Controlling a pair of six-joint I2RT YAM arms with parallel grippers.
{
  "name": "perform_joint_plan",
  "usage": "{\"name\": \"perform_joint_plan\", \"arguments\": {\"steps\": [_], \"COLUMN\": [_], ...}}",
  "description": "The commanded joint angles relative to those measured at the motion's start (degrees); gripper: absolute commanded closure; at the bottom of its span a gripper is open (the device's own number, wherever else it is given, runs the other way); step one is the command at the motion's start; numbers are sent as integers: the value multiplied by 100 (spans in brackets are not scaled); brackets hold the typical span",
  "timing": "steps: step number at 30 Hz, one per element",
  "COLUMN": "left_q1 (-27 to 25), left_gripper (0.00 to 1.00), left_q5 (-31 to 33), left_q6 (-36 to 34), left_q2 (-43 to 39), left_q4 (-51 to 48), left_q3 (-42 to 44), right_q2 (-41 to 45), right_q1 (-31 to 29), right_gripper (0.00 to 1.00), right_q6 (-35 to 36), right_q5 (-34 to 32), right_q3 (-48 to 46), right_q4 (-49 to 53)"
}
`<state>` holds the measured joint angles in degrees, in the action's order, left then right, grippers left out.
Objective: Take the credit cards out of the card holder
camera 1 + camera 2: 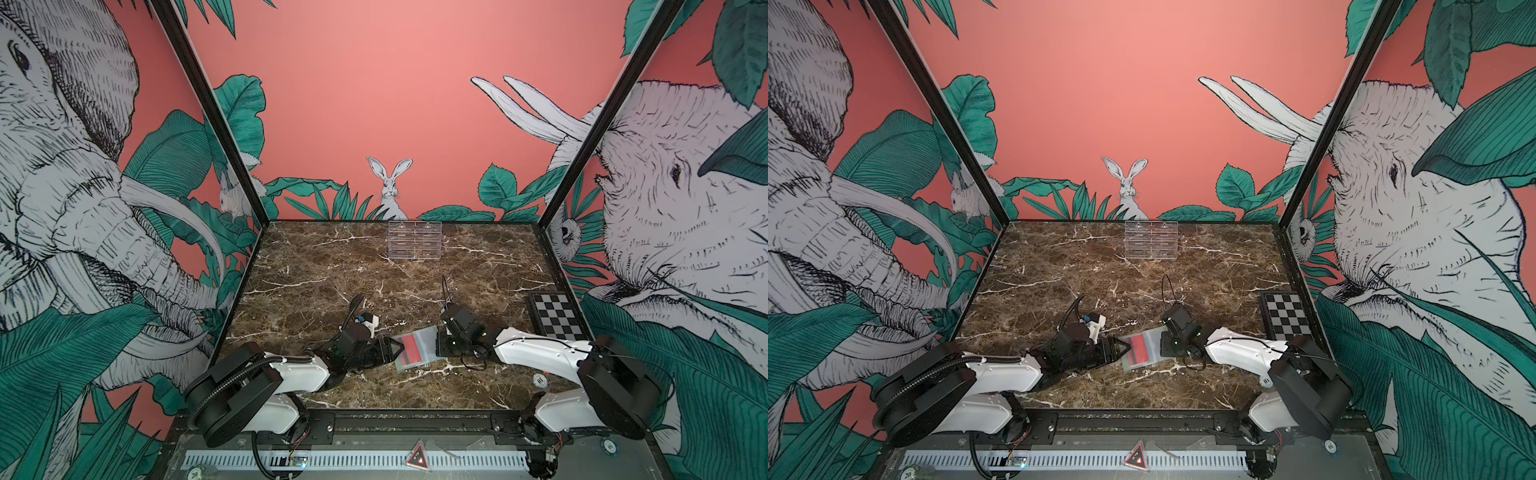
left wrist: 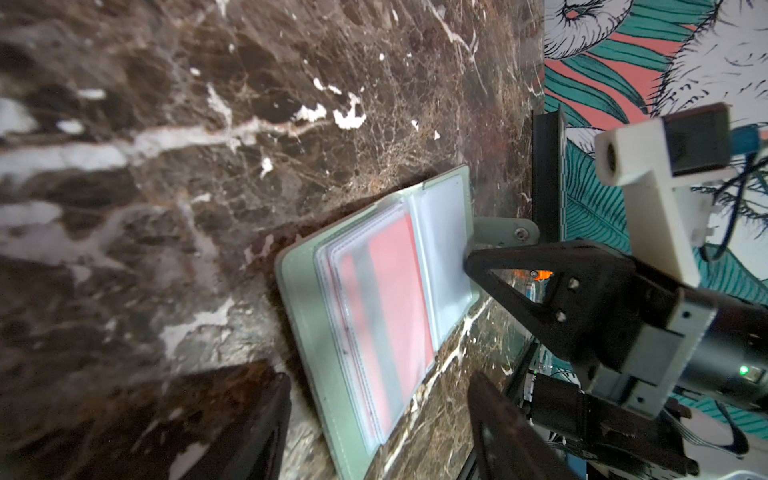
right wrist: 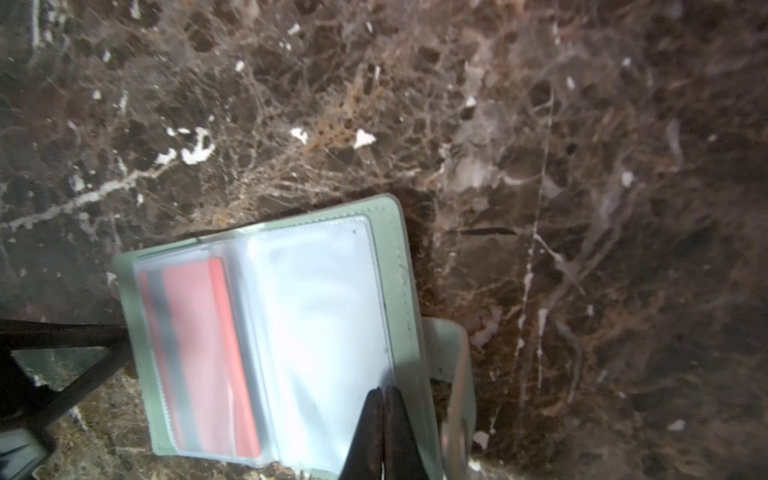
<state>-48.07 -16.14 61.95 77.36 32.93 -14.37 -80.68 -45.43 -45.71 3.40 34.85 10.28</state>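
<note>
1. Nearest me, the left gripper (image 2: 376, 399) lies low over the tabletop (image 1: 332, 266). Its jaws stand wide, and one end of the card holder (image 2: 303, 316) reaches into the gap between them.
2. The card holder lies open and flat at the front middle of the tabletop, between both arms. A red credit card (image 3: 195, 332) with a dark stripe sits in a clear sleeve on the page toward the left gripper. I cannot tell whether more cards lie under it.
3. The right gripper (image 3: 383, 409) has its jaws closed tip to tip on the empty sleeve page, beside the snap tab (image 2: 505, 232). I judge it is pinning the holder down.
4. As I read it, the holder is opened and steadied, and no card is out yet. Next, the left jaws must narrow onto the card's edge and draw it along the sleeve.
5. Farther back and well apart are a checkered board (image 1: 555, 316) and a clear stand (image 1: 414, 241).
</note>
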Motion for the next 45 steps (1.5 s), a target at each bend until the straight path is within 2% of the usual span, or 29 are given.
{"name": "perform_joint_plan", "arguments": {"steps": [1, 7, 16, 26, 38, 45], "left_q1": [-10, -18, -18, -30, -61, -79], "left_gripper": [35, 51, 57, 52, 52, 49], "left_q5": [-51, -164, -306, -223, -304, -224], "left_q6": [41, 1, 82, -49, 56, -70], "left_q2": [28, 162, 481, 115, 542, 362], "left_q4": [304, 713, 1337, 1329, 1685, 918], "left_q3": [101, 53, 48, 114, 196, 126], "right_q2": [-51, -43, -60, -99, -97, -97], "right_q1": [7, 7, 2, 8, 0, 8], "right_gripper": [100, 100, 100, 100, 100, 100], "right_q6": [-51, -91, -106, -92, -53, -43], "right_q5": [-97, -68, -37, -14, 10, 20], "right_q3": [-131, -244, -300, -295, -280, -251], "right_q4": [-213, -288, -358, -349, -317, -316]}}
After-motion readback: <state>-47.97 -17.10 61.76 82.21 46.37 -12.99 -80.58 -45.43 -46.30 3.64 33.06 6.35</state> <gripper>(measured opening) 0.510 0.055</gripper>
